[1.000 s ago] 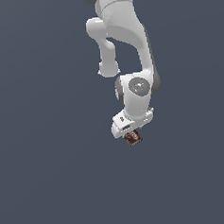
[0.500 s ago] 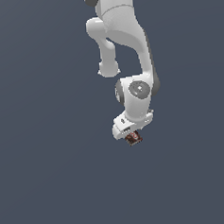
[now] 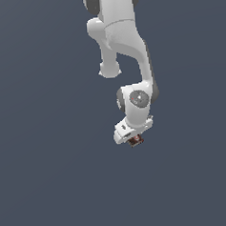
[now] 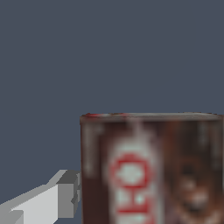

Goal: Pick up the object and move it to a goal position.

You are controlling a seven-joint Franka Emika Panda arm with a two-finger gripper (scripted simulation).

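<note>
Small dark brown box with red and white print sitting right under the white claw, far narrower than the claw body, peeking out at its lower edge in the exterior view. In the wrist view, box looming large, one grey finger pressed against its side; claw closed on the box

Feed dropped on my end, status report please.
Gripper shut on box. Box sits just under the wrist. Nothing seen in the way.
</note>
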